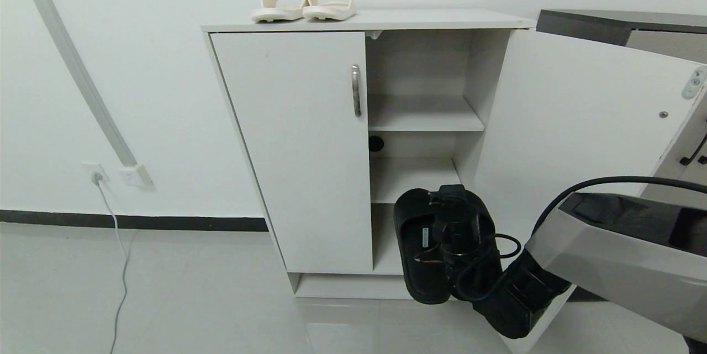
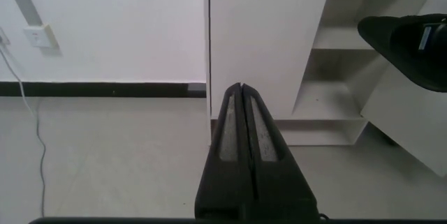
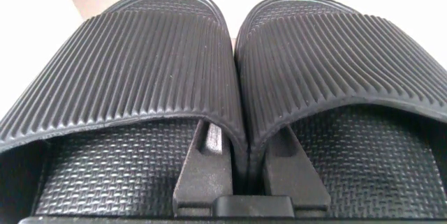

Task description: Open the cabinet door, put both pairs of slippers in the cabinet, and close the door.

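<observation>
Grey arm (image 1: pixel 624 254), black cable (image 1: pixel 607 179), black jaws

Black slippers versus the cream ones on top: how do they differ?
The black slippers are dark and hang tilted in the right gripper before the open cabinet; the cream slippers are pale and lie flat on its top, untouched. Both are pairs, kept side by side.

White wall (image 1: pixel 138 67) taking up the left and top of frame, evenly lit. Grey conduit (image 1: pixel 77 64) running diagonally from upper left down to a wall plate (image 1: pixel 135 175). A socket (image 1: pixel 95 173) is sitting just beside the plate, its grey cable (image 1: pixel 115 225) trailing down to the floor (image 1: pixel 165 299), which is pale, glossy and filling the lower left. Black skirting (image 1: pixel 132 222) running along the wall base. Dark-topped unit (image 1: pixel 618 20) showing upper right, possibly a desk.
</observation>
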Motion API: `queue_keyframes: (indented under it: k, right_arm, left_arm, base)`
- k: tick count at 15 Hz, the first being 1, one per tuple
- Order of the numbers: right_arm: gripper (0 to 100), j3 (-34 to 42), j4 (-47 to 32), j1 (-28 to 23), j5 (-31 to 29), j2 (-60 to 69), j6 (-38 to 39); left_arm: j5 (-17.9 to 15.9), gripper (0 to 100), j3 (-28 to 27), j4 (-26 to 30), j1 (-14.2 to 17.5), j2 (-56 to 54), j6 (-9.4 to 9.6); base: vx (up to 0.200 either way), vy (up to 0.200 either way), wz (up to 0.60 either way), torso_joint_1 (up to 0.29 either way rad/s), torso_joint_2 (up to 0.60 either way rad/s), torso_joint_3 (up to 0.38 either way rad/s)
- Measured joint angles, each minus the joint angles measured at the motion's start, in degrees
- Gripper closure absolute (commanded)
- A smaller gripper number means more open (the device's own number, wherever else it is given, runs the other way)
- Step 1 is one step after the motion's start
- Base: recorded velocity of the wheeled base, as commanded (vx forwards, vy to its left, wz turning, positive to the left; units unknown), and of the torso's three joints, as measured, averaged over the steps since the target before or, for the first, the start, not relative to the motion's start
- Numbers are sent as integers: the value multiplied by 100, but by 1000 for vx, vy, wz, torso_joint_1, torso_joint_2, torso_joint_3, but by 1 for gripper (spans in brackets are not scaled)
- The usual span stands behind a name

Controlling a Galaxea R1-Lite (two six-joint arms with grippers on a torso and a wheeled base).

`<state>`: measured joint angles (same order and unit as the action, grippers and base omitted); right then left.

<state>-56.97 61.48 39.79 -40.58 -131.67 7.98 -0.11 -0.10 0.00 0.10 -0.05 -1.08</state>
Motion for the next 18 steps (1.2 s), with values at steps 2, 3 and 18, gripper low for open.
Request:
queue_keyframes:
  k: [2,3,18]
  right_arm:
    - [100,-30,10,12,93,-17,0]
    - [100,-45,16,1,108,-28,2]
    - [100,-174,35,-96,243,-111,134]
  left_arm:
    - [-2,100,0,0,-2,2,0]
    - [-5,100,0,0,-2,2,0]
    - [-35,100,0,21,-2,5,5]
  base:
    - [0,0,0,0,0,0]
    - [0,0,0,0,0,0]
    - [0,0,0,1,1,-130]
